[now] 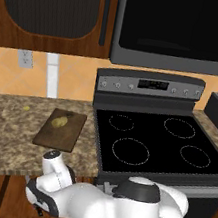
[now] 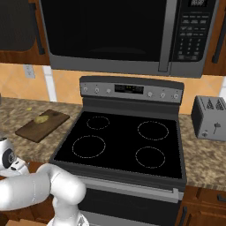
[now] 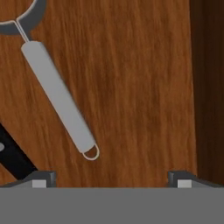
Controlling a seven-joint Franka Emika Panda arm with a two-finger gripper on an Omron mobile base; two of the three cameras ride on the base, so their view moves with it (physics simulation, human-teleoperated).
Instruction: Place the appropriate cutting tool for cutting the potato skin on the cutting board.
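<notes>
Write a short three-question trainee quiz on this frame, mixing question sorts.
1. True or false: the potato lies on the cutting board.
2. In the hand view, the peeler rests on: A) wood B) the stove C) granite.
3. Fill in: the gripper jaws stand ____, nothing between them.

Key: 1 true; 2 A; 3 open.
</notes>
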